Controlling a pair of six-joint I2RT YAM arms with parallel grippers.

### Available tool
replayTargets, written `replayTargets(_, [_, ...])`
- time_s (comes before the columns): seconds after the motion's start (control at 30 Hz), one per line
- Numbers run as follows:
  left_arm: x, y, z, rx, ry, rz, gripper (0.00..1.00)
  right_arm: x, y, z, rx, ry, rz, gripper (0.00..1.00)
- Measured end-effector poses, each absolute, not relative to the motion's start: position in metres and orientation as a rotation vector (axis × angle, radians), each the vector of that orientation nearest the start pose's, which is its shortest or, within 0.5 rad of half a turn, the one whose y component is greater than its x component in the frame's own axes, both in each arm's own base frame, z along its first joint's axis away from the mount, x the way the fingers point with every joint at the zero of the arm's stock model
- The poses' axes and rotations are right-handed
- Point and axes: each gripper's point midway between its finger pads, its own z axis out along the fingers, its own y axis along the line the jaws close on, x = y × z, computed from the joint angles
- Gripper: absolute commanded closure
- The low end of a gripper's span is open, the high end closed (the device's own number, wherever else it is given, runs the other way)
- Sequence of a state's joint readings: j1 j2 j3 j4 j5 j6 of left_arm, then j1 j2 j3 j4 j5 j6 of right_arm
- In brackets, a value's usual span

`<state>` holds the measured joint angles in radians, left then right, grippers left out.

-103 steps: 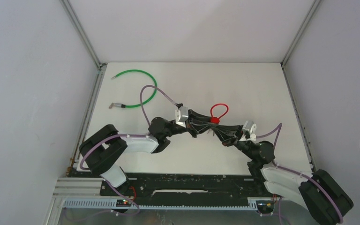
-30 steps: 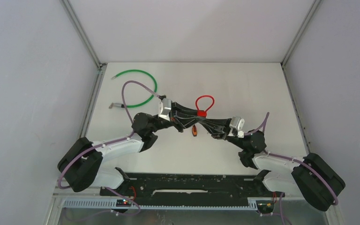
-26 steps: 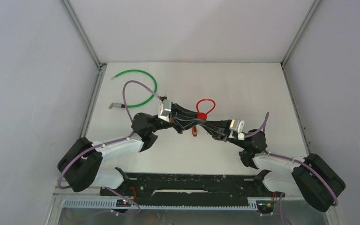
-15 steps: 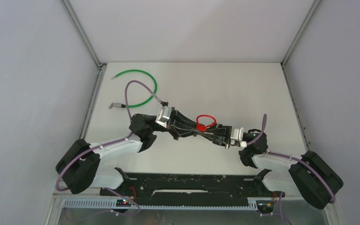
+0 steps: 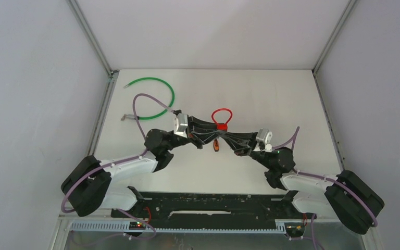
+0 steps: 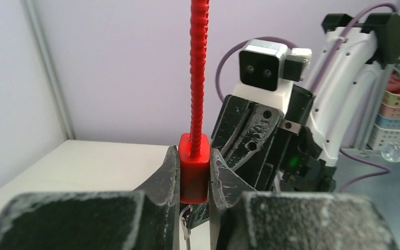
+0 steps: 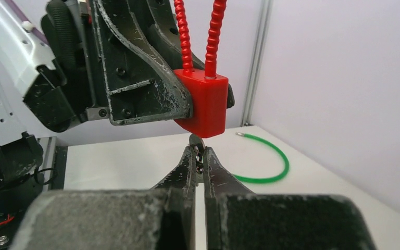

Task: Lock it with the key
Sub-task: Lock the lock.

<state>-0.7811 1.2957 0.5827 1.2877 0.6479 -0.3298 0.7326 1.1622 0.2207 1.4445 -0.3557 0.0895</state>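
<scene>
The left claw is drawn narrow, its two scuffed black fingers clamped flat on either side of the small red plastic lock block. The block sits upright in that grip. A red ribbed cable shackle rises from its top as a closed loop.

The right claw comes in from the opposite side, tips nearly meeting. It pinches a small metal key that stands up between them. The key's upper end reaches the underside of the red block; how far it goes in cannot be told.

In the top view the two claws meet nose to nose over the middle of the white table, with the lock held clear of its surface. A small orange-brown piece lies on the table to the near side of the claws, too small to identify.

Well apart, toward the far left corner, a green cable with metal ends lies curled in an open ring.
</scene>
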Motion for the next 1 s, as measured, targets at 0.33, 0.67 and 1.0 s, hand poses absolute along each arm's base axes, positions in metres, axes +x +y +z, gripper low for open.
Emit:
replayTargets(0.33, [0.182,-0.34,0.325,0.832,0.904,-1.291,1.0,0.205,0.279,0.263,-0.783,0.894,0.869,1.0])
replayTargets(0.67, [0.16,-0.335,0.333,0.908,0.84,-1.362,1.0,0.185,0.29,0.27,-0.985,0.714,0.847,1.0])
replayTargets(1.0, [0.172,-0.329,0.341,0.858,0.834,-1.307,1.0,0.204,0.292,0.277,-0.889,0.795,0.808,1.0])
